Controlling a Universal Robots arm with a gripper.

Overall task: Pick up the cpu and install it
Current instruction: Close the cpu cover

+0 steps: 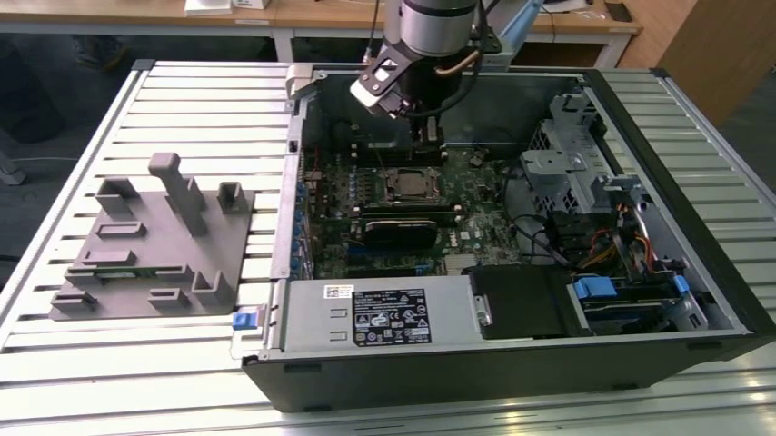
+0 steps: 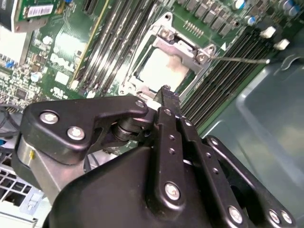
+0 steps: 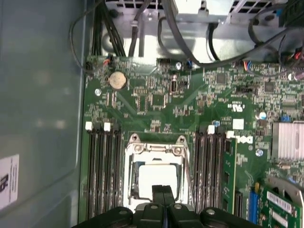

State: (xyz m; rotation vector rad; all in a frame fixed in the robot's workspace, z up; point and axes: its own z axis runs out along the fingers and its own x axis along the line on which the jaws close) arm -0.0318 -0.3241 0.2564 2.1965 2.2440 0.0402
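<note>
The cpu (image 3: 153, 176) is lying in its socket, with the metal frame (image 3: 154, 150) sitting around it, on the green motherboard (image 3: 156, 102) inside the open computer case (image 1: 715, 227). The case is resting on the slatted counter (image 1: 206, 100). The arm (image 1: 437, 27) is reaching down into the case, and the jaws are hanging just above the socket, pressed together and gripping nothing (in both wrist views their tips are overlapping the chip's edge). The grey fixture (image 1: 145, 245) is lying well apart, toward the exterior view's left.
</note>
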